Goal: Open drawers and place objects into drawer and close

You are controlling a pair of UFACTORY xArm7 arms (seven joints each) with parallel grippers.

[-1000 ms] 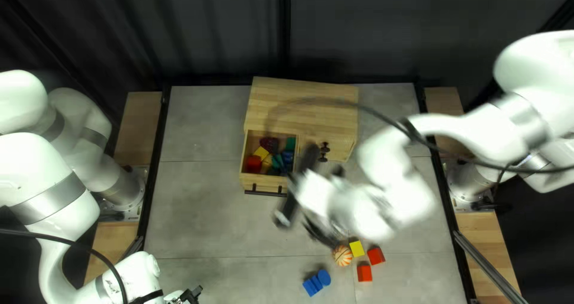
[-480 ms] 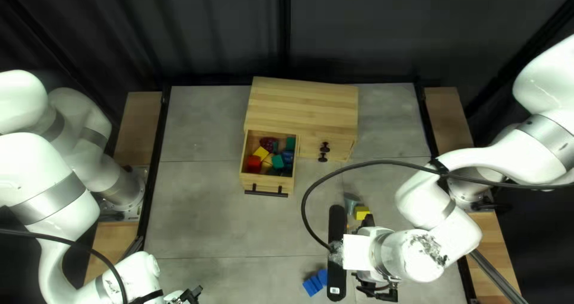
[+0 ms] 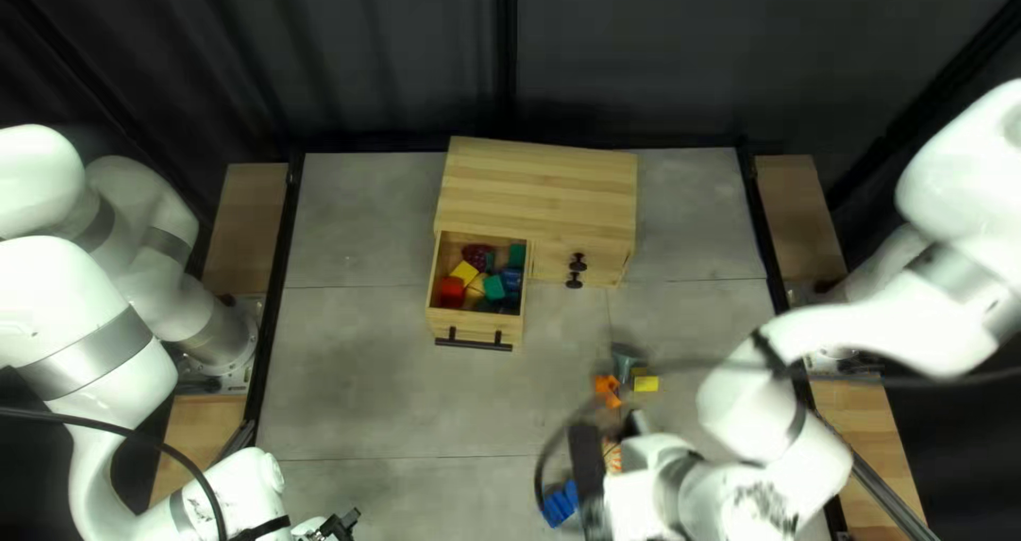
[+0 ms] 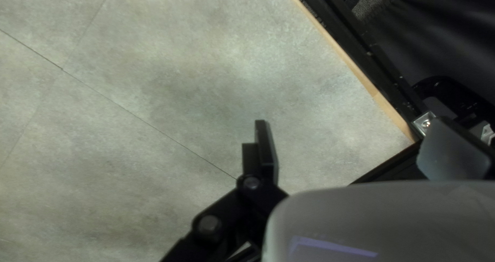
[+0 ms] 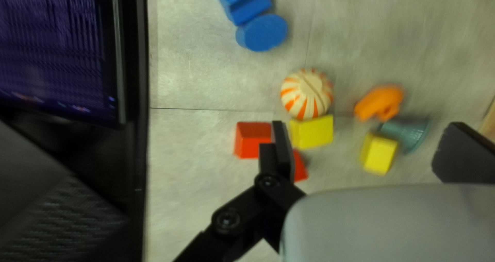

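Over grey desk (image 3: 372,392), holds left gripper (image 4: 350,130) and right gripper (image 5: 367,130) spread, and should pinch yellow block (image 5: 313,132) just beside striped ball (image 5: 306,94) by flat sides, probably light and stiff.

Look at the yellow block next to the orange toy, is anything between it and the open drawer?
Yes: the greenish cup is right beside the yellow block, toward the open drawer, with the orange toy close by. The drawer's wall is in the way too, so the block probably needs lifting over.
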